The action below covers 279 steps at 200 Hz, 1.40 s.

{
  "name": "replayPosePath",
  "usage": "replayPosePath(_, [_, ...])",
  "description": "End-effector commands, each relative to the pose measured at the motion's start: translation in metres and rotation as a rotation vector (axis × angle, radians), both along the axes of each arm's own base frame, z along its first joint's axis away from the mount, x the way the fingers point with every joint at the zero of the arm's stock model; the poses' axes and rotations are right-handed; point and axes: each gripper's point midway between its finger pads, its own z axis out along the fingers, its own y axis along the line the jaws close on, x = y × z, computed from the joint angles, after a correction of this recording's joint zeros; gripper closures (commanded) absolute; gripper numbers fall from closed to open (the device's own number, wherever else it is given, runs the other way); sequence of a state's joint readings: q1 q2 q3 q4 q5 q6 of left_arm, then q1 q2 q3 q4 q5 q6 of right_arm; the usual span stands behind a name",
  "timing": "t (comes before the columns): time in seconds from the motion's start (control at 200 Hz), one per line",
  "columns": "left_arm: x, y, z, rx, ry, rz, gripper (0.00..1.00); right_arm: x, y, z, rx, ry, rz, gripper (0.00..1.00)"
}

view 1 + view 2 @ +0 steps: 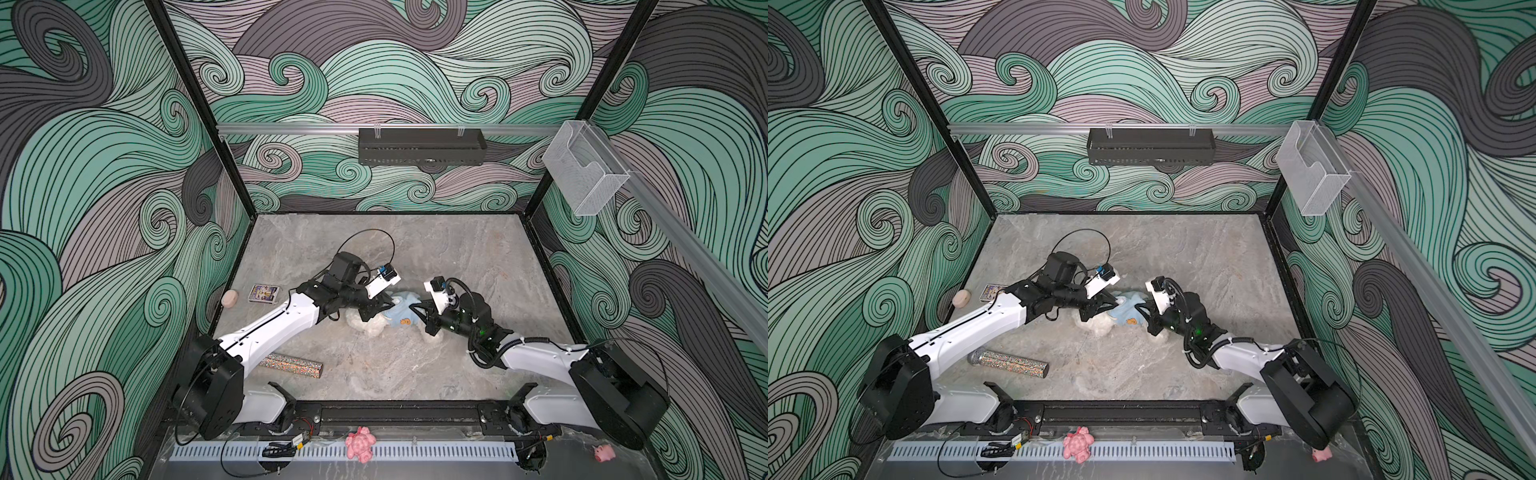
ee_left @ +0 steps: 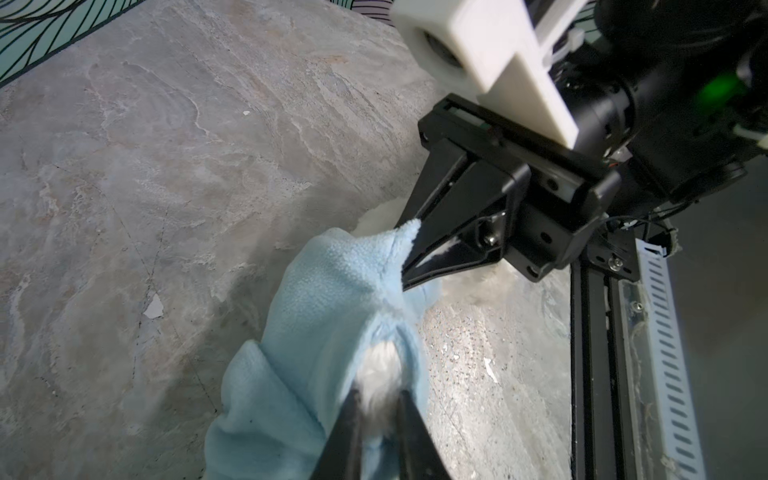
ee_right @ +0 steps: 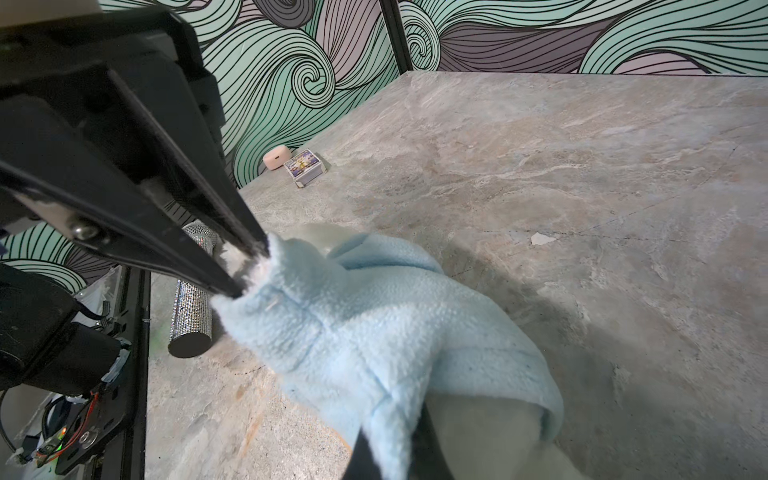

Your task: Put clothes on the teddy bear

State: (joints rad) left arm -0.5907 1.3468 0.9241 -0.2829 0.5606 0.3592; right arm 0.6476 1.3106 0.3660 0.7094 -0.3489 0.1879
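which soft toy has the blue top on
The white teddy bear on the table: the blue top covers its body. The lumpy pink toy and the pink pig in front are bare.

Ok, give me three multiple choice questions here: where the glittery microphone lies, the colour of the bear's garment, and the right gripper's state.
1. Where does the glittery microphone lie?
A. against the back wall
B. on the table, front left
C. in the wall tray

2. What colour is the garment on the teddy bear?
A. red
B. yellow
C. light blue

3. The right gripper is:
A. shut on the garment's edge
B. wide open above the table
C. holding the microphone

Answers: 1 B, it lies near the front left corner; 2 C, pale blue fleece in both wrist views; 3 A, its jaws pinch the fleece.
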Motion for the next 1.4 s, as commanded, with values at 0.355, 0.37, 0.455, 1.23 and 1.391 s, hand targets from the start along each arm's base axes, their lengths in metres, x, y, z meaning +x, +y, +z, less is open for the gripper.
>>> replayPosePath(0.355, [0.010, -0.015, -0.004, 0.104, -0.060, -0.084, 0.79, -0.001, 0.006, 0.011, 0.001, -0.047, 0.028, 1.00])
replayPosePath(0.37, [0.010, -0.015, -0.004, 0.108, -0.058, -0.087, 0.78, -0.001, 0.006, 0.011, 0.001, -0.046, 0.030, 1.00])
replayPosePath(0.455, [0.012, -0.018, -0.007, 0.123, -0.063, -0.092, 0.74, -0.001, 0.006, 0.012, 0.002, -0.047, 0.032, 1.00])
replayPosePath(1.23, [0.020, -0.046, 0.000, -0.007, 0.081, -0.011, 1.00, 0.018, 0.004, 0.038, 0.196, -0.012, -0.105, 1.00])
replayPosePath(1.391, [0.044, -0.022, 0.097, -0.476, 0.058, 0.182, 1.00, 0.021, -0.030, -0.010, 0.074, 0.086, -0.278, 1.00])
